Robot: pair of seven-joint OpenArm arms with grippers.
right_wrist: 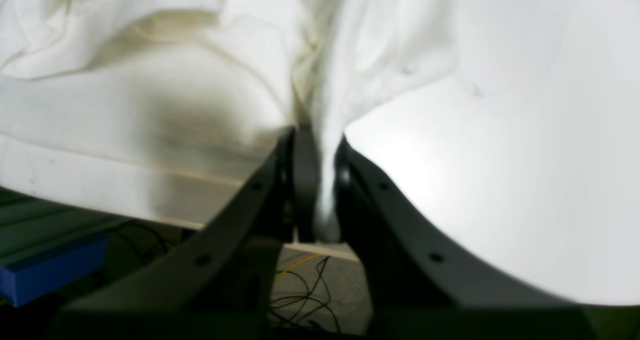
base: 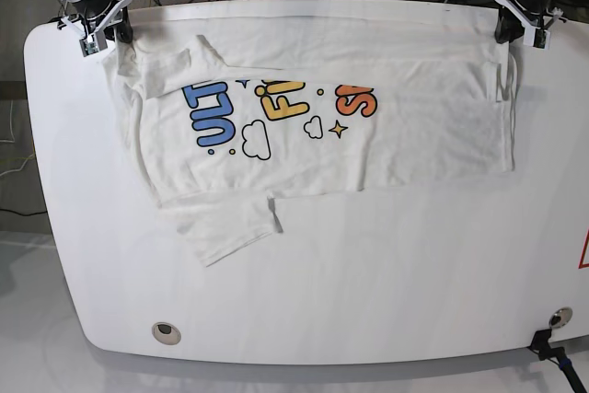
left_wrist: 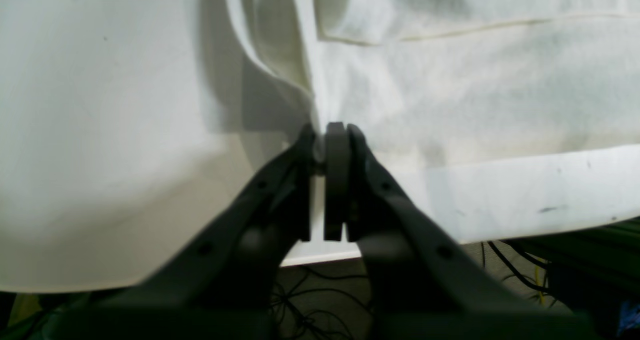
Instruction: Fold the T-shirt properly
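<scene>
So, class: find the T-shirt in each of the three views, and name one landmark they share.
Left wrist: the T-shirt fills the upper right, pinched at centre by the left gripper.
Right wrist: it covers the upper left.
Base: it spreads across the far half.
Shared landmark: the white table.

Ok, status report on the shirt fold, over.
Left gripper and right gripper shut on T-shirt. Top edge pinched at the table's far corners. Nothing in the way.
</scene>
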